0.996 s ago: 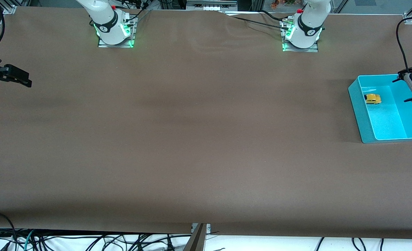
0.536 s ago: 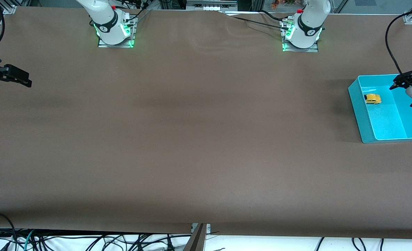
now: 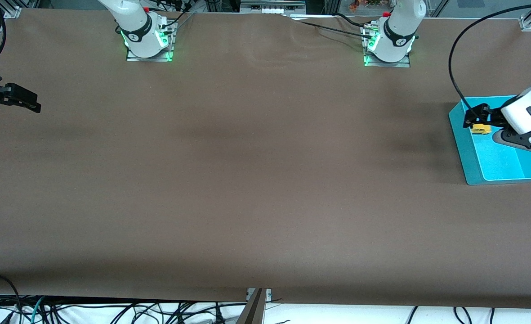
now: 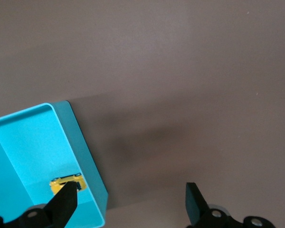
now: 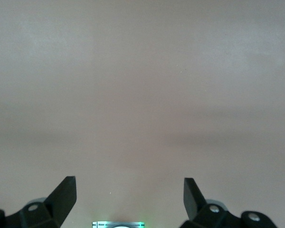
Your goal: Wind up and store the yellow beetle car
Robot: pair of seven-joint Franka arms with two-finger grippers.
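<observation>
Over the last second my left gripper (image 3: 471,120) has swung in from the table's edge and now hangs over the teal bin (image 3: 461,135), above the yellow car (image 3: 482,130). Its fingers (image 4: 65,202) are spread wide with nothing between them. The car sits inside the bin, close to the wall facing the middle of the table and toward the end nearer the robot bases. That is where a stored car would lie, though I can't judge from this whether it has been wound; the pose fits a reach to take it out as well as a pull-away after dropping it in.

My worry is the bin wall: the car is so close to it that a finger coming down could strike the rim or shove the bin along the table (image 3: 265,180), and in the wrist view one finger partly hides the car.

My right gripper (image 3: 22,98) waits at the table edge on the right arm's end, fingers apart (image 5: 61,197). The table between the two arms gives plenty of room to move.
</observation>
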